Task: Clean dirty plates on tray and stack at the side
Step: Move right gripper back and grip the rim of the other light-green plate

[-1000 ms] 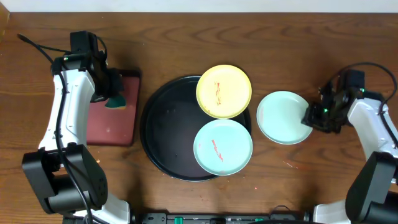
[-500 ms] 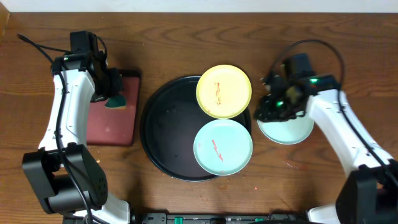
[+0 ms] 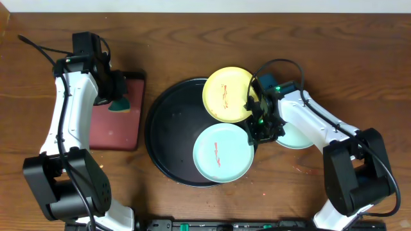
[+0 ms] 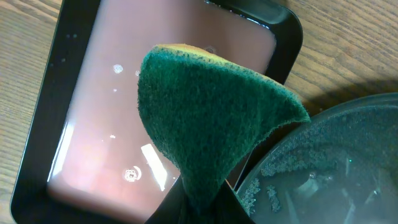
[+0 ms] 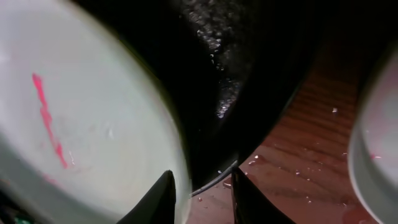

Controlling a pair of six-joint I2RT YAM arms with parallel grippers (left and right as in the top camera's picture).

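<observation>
Right of the tray [image 3: 164, 138], one mint plate [image 3: 290, 138] lies mostly hidden under the right arm [image 3: 311, 117]. Left of it, the left gripper [image 4: 200, 208] masks most of the sponge.

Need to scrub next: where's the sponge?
Overhead view, left side: the sponge is pinched in the left gripper over the red tray, left of the black tray.

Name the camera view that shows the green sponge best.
Left wrist: the green sponge fills the middle of the frame, scouring face and yellow edge clear, pinched at its lower end. Overhead shows only a small green patch over the reddish-brown tray. Right wrist shows none of it.
</observation>
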